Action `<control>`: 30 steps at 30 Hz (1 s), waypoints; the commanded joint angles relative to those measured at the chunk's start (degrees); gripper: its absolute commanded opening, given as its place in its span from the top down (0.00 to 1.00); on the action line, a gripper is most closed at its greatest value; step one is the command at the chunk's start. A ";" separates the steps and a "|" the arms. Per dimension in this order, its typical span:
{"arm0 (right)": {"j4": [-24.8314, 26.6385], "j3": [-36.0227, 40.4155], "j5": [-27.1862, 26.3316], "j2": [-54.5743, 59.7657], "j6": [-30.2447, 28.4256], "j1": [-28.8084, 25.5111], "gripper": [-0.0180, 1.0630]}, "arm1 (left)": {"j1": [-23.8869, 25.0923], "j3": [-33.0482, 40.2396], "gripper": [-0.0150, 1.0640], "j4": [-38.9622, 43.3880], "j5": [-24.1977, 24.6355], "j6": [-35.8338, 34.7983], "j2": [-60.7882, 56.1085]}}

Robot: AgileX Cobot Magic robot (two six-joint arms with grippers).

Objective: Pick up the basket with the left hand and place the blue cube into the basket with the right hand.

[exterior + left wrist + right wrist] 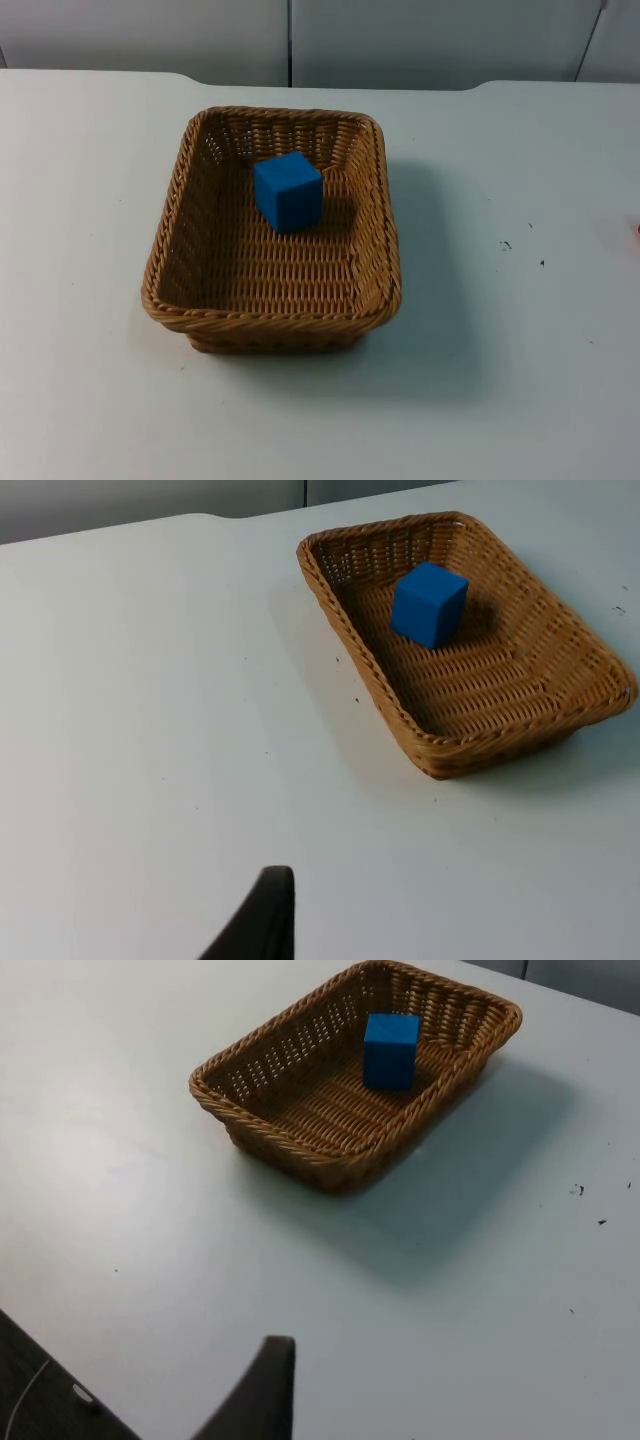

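A woven brown basket (270, 318) rests flat on the white table, a little left of centre. Inside it, toward the far wall, sits the blue cube (288, 190), resting on the basket floor with nothing touching it. From the left wrist view the basket (345, 630) and cube (428, 603) lie well ahead of my left gripper (262, 920), which waits over bare table. My right gripper (262, 1390) likewise waits back from the basket (262, 1125) and cube (390, 1050), near the table's edge. Neither gripper touches anything.
The grey partition wall (290, 40) closes the far side of the table. A few dark specks (506, 245) mark the table right of the basket, and a small red spot (637, 230) sits at the right border. White table surrounds the basket on all sides.
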 commanded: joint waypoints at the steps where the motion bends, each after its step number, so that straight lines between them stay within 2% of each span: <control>1: -0.36 0.49 -0.81 -0.16 0.00 0.07 0.01 | -0.38 0.23 0.01 -0.30 -0.60 -0.41 -0.28; 8: -0.36 0.49 -0.81 -0.16 0.00 -0.24 0.01 | -0.38 0.23 0.01 -0.30 -0.60 -0.41 -0.28; 12: -0.36 0.49 -0.81 -0.16 0.00 -3.50 0.01 | -0.38 0.23 0.01 -0.30 -0.60 -0.41 -0.28; 17: -0.36 0.49 -0.81 -0.16 0.00 -15.36 0.01 | -0.38 0.23 0.01 -0.30 -0.60 -0.41 -0.28; 18: -0.36 0.49 -0.81 -0.16 0.00 -15.36 0.01 | -0.38 0.23 0.01 -0.30 -0.60 -0.41 -0.28; 22: -0.36 0.49 -0.81 -0.16 0.00 -23.74 0.01 | -0.38 0.23 0.01 -0.30 -0.60 -0.41 -0.28; 23: -0.36 0.49 -0.81 -0.16 0.00 -23.74 0.01 | -0.38 0.23 0.01 -0.30 -0.60 -0.41 -0.28; 30: -0.36 0.49 -0.81 -0.16 0.00 -33.66 0.01 | -0.38 0.23 0.01 -0.30 -0.60 -0.41 -0.28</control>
